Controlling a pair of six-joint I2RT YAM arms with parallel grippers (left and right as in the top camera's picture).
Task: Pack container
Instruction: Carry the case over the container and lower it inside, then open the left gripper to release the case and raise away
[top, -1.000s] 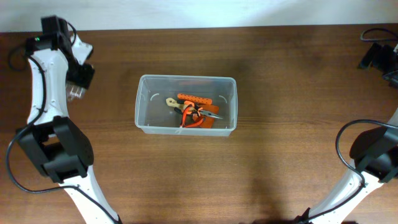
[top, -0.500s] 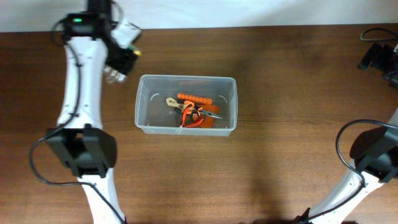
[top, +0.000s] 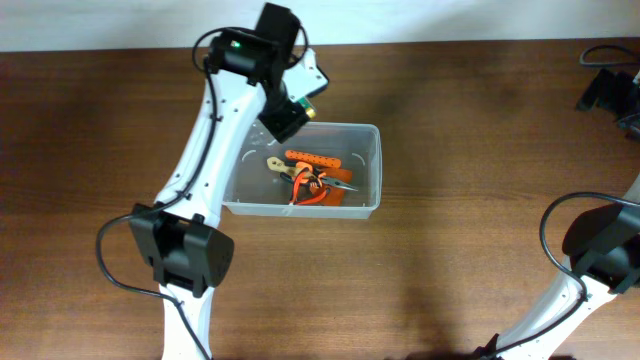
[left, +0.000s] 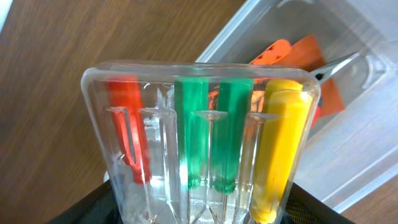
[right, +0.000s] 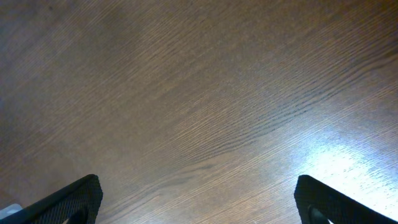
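Currently, a small clear plastic pack of screwdrivers (left: 205, 143), with one red, two green and one yellow handle, is clamped between the jaws of the left gripper (top: 290, 112). It is held in the air over the far left corner of the clear rectangular plastic container (top: 377, 170). The container stands about mid-table on the dark wooden table (top: 480, 250).

Some packing can be judged as done. A long orange bit strip (top: 315, 157), a pair of orange-handled pliers (top: 322, 186) and a small pale piece (top: 274, 164) already lie around the middle of the container. The pack has not yet been set inside, so lowering and release are judged to be what remains. No other loose tools are seen on the table.

At the right, the right gripper (right: 199, 202) is held over bare wood, well apart from the container, with its jaws spread wide and nothing between them.

Much is hard to make out:
- The container's far left corner is covered by the left arm in the overhead view.
- The pack itself is barely seen from above.
- The left fingers are almost wholly hidden behind the pack in the wrist view.
- The tangle under the pliers cannot be sorted into separate items.
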